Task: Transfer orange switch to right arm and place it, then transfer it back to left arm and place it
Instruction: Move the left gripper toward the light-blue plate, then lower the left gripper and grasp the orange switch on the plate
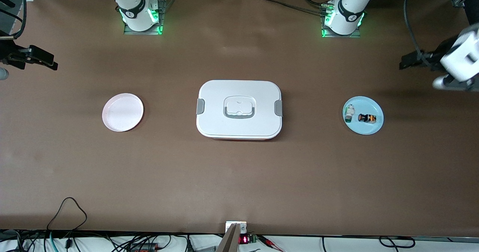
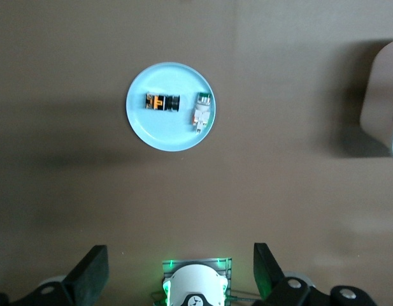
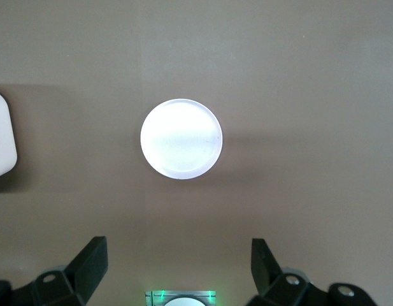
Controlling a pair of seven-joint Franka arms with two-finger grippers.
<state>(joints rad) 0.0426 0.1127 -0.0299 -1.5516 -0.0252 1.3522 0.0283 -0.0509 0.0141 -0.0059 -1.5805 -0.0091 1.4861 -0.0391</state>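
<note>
While both arms hang high over the ends of the table, the orange switch (image 1: 366, 118) lies on its side on the blue plate (image 1: 370, 129) toward the left arm's end, well below the left gripper (image 2: 181, 271) and apart from it. In the left wrist view the switch (image 2: 162, 102) sits on the plate (image 2: 158, 131) with nothing touching it. Just beside it on the same plate, toward the middle of the table, lies a small white-and-green part (image 1: 349, 113).

The left gripper has its two fingers (image 2: 91, 271) spread wide and grips nothing. The right gripper (image 3: 181, 268) hangs over the right arm's end of the table, its fingers (image 3: 89, 262) just as wide apart, also empty; below it lies the pink plate (image 3: 181, 138).

The box (image 1: 239, 110), white with grey clips at its two ends and a grey-rimmed handle on the lid, stands in the middle of the table between the two plates, well apart from each.

Counted: two arms, two grippers, two plates, one box, one orange switch, one white-and-green part. The pink plate (image 1: 122, 112) holds nothing. At the camera's edge of the table cables (image 1: 67, 214) lie.
</note>
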